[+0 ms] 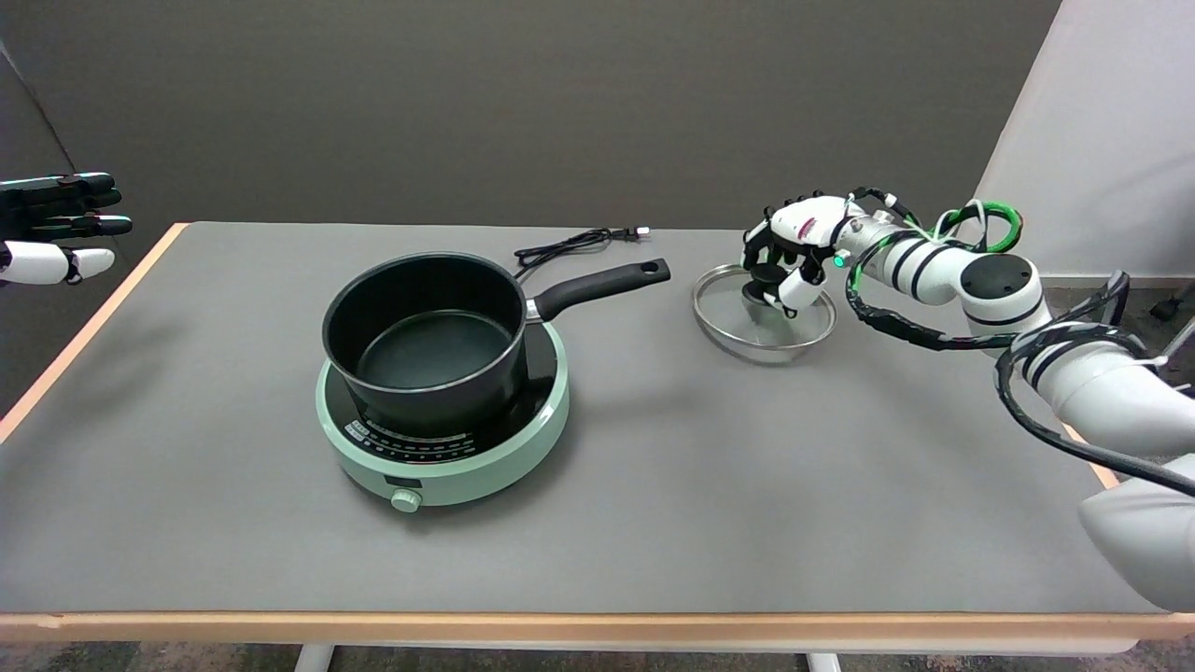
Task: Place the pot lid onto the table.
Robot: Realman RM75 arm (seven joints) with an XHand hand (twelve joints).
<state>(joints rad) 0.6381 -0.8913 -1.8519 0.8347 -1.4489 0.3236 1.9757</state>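
A glass pot lid [738, 322] with a metal rim and a black knob lies level at the right back of the grey table [709, 485], on the surface or just above it; I cannot tell which. My right hand [795, 250] reaches over it from the right, and its fingers are curled around the knob, holding it. The black pot [425, 341] with a long handle stands uncovered on a pale green induction cooker [523, 439], left of the middle and well apart from the lid.
The cooker's black cord [569, 245] trails across the table behind the pot. The idle left hand [56, 229] hangs in the air at the upper left. The pot's handle points towards the lid.
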